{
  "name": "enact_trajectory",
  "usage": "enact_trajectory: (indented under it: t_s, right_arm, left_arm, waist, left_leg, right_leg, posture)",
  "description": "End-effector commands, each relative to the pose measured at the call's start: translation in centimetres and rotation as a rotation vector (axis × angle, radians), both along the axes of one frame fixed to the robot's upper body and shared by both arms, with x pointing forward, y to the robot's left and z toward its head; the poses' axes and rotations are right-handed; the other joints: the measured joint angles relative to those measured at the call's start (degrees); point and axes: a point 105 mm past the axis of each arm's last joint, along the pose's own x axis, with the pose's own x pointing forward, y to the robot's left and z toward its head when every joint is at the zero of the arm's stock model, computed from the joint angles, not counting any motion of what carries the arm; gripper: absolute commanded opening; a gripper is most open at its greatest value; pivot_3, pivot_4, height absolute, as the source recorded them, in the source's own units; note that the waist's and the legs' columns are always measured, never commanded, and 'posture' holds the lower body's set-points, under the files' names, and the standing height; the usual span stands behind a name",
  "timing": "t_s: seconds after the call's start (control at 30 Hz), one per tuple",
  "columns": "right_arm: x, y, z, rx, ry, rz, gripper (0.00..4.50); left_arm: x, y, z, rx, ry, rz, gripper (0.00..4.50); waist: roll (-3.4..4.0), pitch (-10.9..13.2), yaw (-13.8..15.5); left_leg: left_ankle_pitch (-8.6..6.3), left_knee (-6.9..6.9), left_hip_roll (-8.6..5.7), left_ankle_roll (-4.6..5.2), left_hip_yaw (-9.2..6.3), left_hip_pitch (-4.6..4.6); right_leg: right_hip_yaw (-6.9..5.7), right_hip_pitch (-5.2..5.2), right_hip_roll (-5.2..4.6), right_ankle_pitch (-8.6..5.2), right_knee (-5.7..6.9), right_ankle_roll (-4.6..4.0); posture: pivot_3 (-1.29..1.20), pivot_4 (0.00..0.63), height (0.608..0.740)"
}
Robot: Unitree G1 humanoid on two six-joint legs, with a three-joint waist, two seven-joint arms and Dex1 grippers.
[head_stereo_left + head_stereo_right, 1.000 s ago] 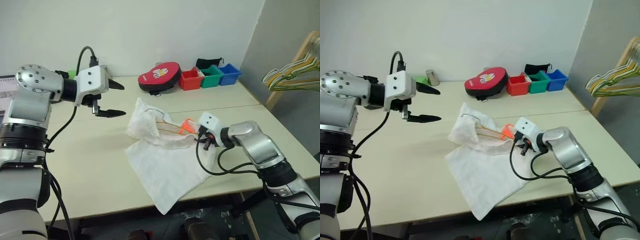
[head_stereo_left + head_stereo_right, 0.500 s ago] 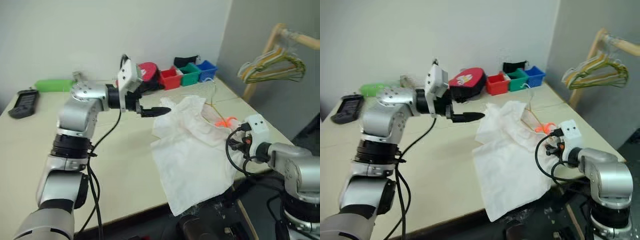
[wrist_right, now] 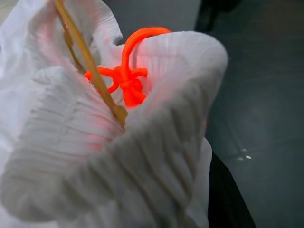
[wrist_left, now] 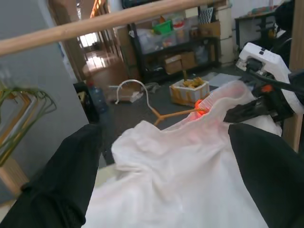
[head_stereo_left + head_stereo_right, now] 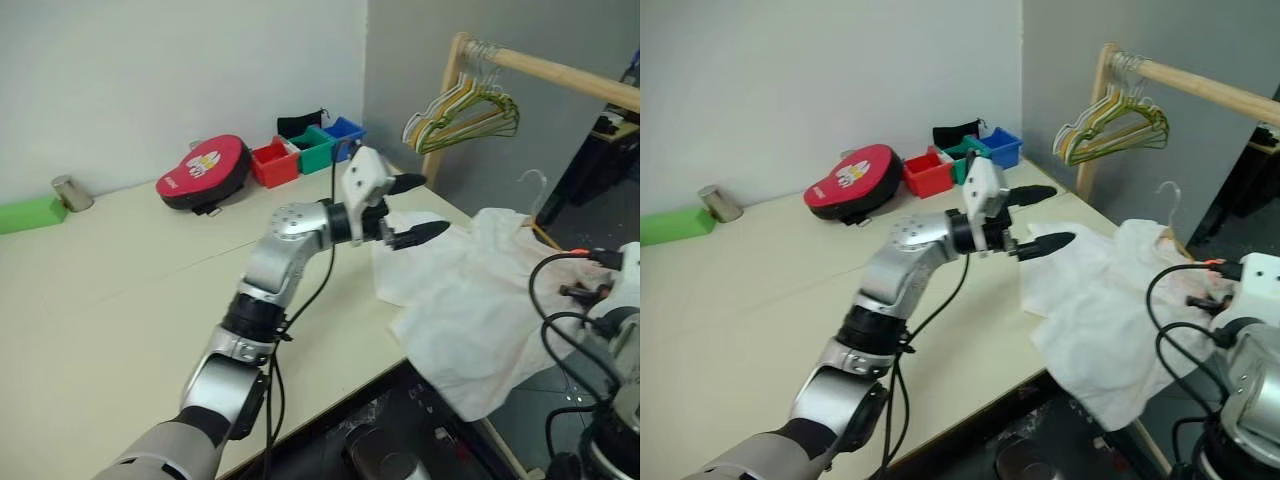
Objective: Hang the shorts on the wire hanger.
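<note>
Surface [image 5: 120, 290]: pale top; green block [image 5: 25, 214] and small metal cup [image 5: 66, 191] at far left, red zip case [image 5: 203, 172] and red, green, blue bins [image 5: 305, 148] along the back wall.
Left pincer [image 5: 418, 207]: stretched across the surface's right side, jaws wide apart, holds nothing. Tips sit at the near upper edge of the cloth, just beside it; cannot tell if the lower tip touches.
Shorts [image 5: 470, 310]: white, thin, heavily wrinkled. Heaped at the surface's right edge, most of the cloth hanging off it. Gathered waistband raised on the right; orange drawstring knot [image 3: 127, 80] shows inside it.
Wire hanger [image 4: 164, 113]: thin gold wire, hook up, neck and one shoulder poking out of the waistband, rest buried in cloth. Long axis seems to run from the left pincer across to the right one.
Right pincer [image 4: 247, 111]: clamped tight on the waistband, off the surface's right edge, carrying the cloth's weight.
Rail [image 5: 560, 72]: wooden, beyond the surface to the right; bunch of thicker hangers [image 5: 465, 108] on it.
Key relation: shorts lie directly right of the left pincer, with hanger hook beyond and above; left arm looks nearer the free cloth, right already on the waistband.
</note>
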Motion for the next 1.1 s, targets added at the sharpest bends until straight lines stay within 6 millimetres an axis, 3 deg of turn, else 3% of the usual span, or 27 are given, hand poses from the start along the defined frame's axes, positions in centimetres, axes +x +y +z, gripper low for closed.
enact_trajectory:
  t_s: [0.03, 0.23, 0.57, 0.8, 1.1]
  right_arm:
    - [0.2, -2.2, 2.3, -0.036, -0.024, -0.076, 0.19]
    - [0.9, -3.0, 3.9, -0.093, -0.035, -0.071, 0.19]
    - [1.3, -2.2, 5.2, -0.184, -0.106, -0.057, 0.19]
    - [2.5, 0.3, 5.6, -0.173, -0.149, 0.061, 0.19]
    - [3.1, 2.9, 5.3, -0.172, -0.142, 0.185, 0.19]
  left_arm:
    - [0.3, -1.8, 1.3, -0.038, -0.082, 0.056, 4.46]
    - [0.4, -2.9, 0.8, -0.062, -0.089, 0.092, 4.46]
    - [0.6, -2.3, 0.6, -0.066, -0.097, 0.112, 4.46]
    - [0.6, -2.1, 0.3, -0.058, -0.097, 0.121, 4.46]
    - [1.5, -0.3, -0.1, -0.042, -0.075, 0.181, 4.46]
  waist:
    - [-0.01, 0.0, -1.6]
    - [0.01, 0.0, -4.6]
    - [-0.02, 0.0, -5.1]
    - [-0.17, 0.2, -5.0]
    - [-0.35, 1.6, -4.2]
  left_leg:
    - [-0.02, -0.02, 0.0, 0.04, -0.02, 0.0]
    - [-0.15, -0.04, -0.04, 0.26, 0.01, 0.04]
    - [-0.16, -0.04, -0.12, 0.25, 0.01, 0.05]
    - [-0.17, -0.04, -0.16, 0.24, 0.01, 0.09]
    - [-0.22, -0.15, -0.13, 0.19, -0.13, 0.36]
  right_leg:
    - [-0.02, 0.01, 0.0, -0.03, -0.03, 0.02]
    - [0.05, 0.03, -0.02, -0.17, -0.01, 0.2]
    - [0.04, 0.12, -0.11, -0.23, -0.06, 0.31]
    - [0.02, 0.22, -0.16, -0.24, -0.15, 0.32]
    - [0.08, 0.74, -0.06, -0.24, -0.58, 0.32]
  posture:
    - [-0.6, 0.026, 0.74]
    - [-0.58, 0.023, 0.74]
    - [-0.57, 0.03, 0.74]
    - [-0.55, 0.071, 0.74]
    - [-0.52, 0.126, 0.74]
